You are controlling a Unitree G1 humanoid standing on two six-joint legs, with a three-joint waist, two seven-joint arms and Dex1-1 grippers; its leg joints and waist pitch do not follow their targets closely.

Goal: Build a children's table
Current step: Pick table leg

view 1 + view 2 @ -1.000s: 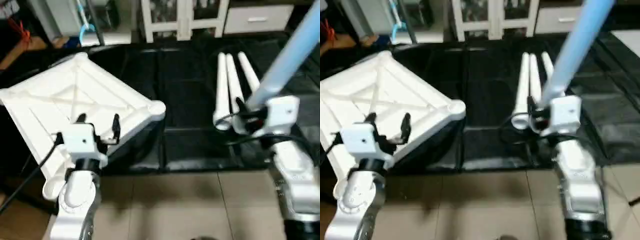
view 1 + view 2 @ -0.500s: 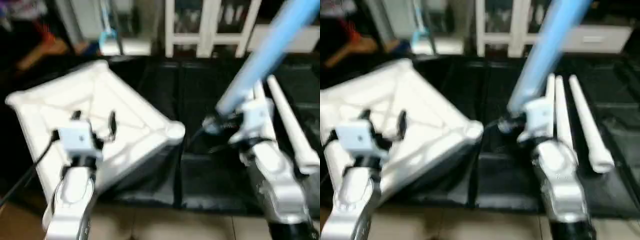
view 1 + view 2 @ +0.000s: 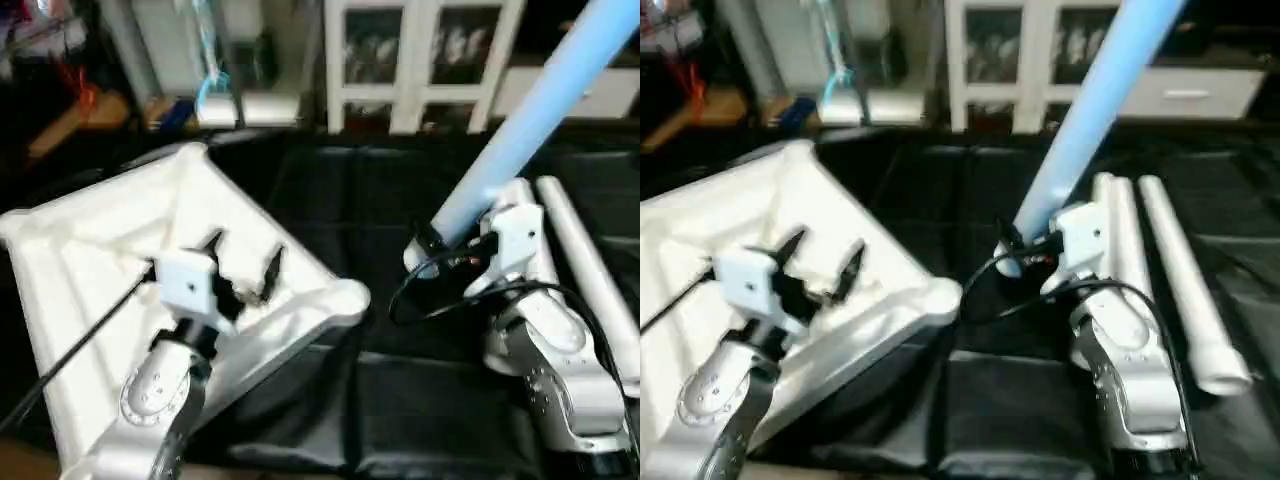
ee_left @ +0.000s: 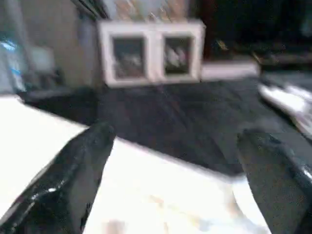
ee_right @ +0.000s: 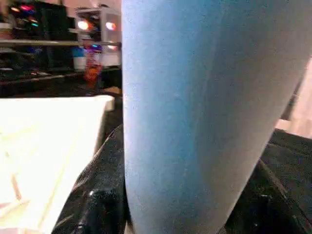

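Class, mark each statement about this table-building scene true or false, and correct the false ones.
1. The right hand is shut on a leg. True.
2. The left hand is shut on the tabletop's rim. False: its fingers are spread open over the tabletop and hold nothing.
3. The tabletop lies underside up. True: its ribs show.
4. All four legs are already fitted into the corner sockets. False: one leg is in the right hand and loose legs lie on the dark mat.
5. The held leg lies flat on the mat. False: it slants steeply upward.
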